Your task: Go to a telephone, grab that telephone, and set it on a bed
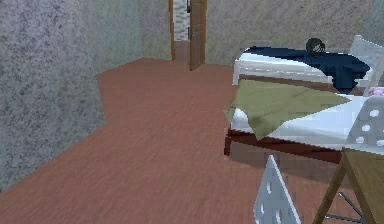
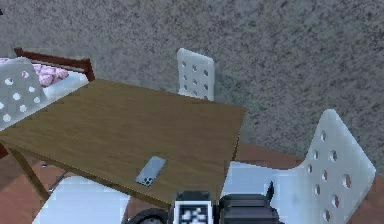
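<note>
Telephone: a flat grey slab lay on the wooden table, close to its near edge.
Gripper: its dark body sat at the arm side view's bottom edge, right of a white marker square, near the telephone and cut off by the frame.
Fingers: too hard to make out; neither their state nor whether the gripper held anything could be told.
Chairs: white chairs with holes stood at the table's far side, left end and right.
Beds: in the forward view, a near bed carried an olive blanket; a farther bed carried a dark blue one.
In the way: a white chair back stood before the near bed.
Unclear: a dark round thing on the farther bed was too small to identify.
</note>
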